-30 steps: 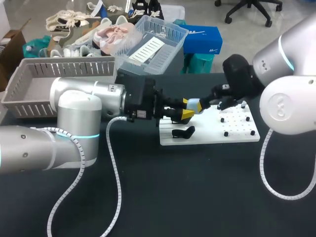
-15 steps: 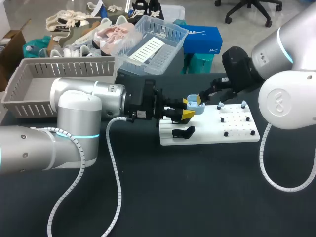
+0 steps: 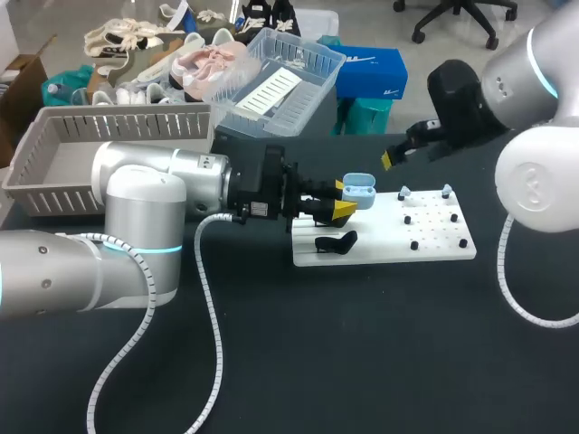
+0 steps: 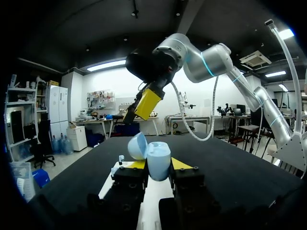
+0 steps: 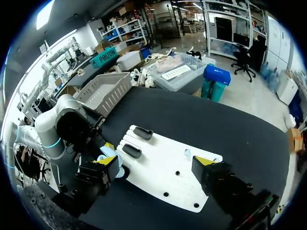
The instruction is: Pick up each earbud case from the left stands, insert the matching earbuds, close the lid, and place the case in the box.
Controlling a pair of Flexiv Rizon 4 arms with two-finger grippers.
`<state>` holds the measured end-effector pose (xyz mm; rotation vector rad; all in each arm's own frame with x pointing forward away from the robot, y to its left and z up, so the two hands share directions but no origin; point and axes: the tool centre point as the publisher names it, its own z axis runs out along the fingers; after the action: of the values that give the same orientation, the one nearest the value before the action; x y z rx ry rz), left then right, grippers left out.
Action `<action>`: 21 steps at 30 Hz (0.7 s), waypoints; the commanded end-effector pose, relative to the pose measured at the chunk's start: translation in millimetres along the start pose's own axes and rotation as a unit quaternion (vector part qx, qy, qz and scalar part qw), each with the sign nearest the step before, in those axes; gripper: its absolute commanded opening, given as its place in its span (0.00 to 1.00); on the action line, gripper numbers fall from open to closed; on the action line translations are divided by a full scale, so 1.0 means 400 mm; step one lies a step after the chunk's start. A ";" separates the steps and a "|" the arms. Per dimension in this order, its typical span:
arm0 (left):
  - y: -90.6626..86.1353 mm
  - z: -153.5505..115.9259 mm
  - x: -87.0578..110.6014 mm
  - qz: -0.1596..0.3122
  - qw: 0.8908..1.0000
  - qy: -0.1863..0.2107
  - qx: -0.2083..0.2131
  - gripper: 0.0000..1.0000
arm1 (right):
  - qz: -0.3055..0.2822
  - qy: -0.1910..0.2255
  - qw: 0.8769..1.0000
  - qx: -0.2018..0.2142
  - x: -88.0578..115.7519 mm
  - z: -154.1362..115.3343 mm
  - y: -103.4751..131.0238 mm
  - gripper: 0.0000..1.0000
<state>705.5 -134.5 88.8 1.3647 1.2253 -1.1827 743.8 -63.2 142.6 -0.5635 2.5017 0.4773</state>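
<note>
L gripper (image 3: 347, 201) is clamped on a smooth, rounded light-blue plastic earbud case (image 3: 359, 189), lid open, at the edge of the flat white stand board (image 3: 434, 246). R gripper (image 5: 157, 163) hangs spread wide, empty, above the board.

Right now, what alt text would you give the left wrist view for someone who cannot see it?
The left gripper is shut on a pale blue earbud case with its lid open, held over a white stand board on a black table. The right gripper, yellow-tipped, hangs in the air beyond it.
</note>
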 end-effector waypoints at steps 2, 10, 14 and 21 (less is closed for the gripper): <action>-0.001 0.000 0.001 0.000 1.000 -0.001 -0.001 0.00 | -0.016 0.004 0.994 0.108 0.049 -0.038 -0.056 1.00; -0.001 0.000 0.001 0.000 1.000 -0.001 -0.001 0.00 | -0.040 0.042 0.977 0.206 0.094 -0.023 -0.162 1.00; -0.001 0.000 0.001 0.000 1.000 -0.001 -0.001 0.00 | -0.043 0.058 0.972 0.225 0.108 -0.009 -0.191 1.00; -0.001 0.000 0.001 0.000 1.000 -0.001 -0.001 0.00 | -0.067 0.087 0.963 0.247 0.125 0.031 -0.205 1.00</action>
<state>705.5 -134.6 88.9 1.3647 1.2256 -1.1827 744.0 -148.1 92.1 -0.6298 2.6115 -0.0984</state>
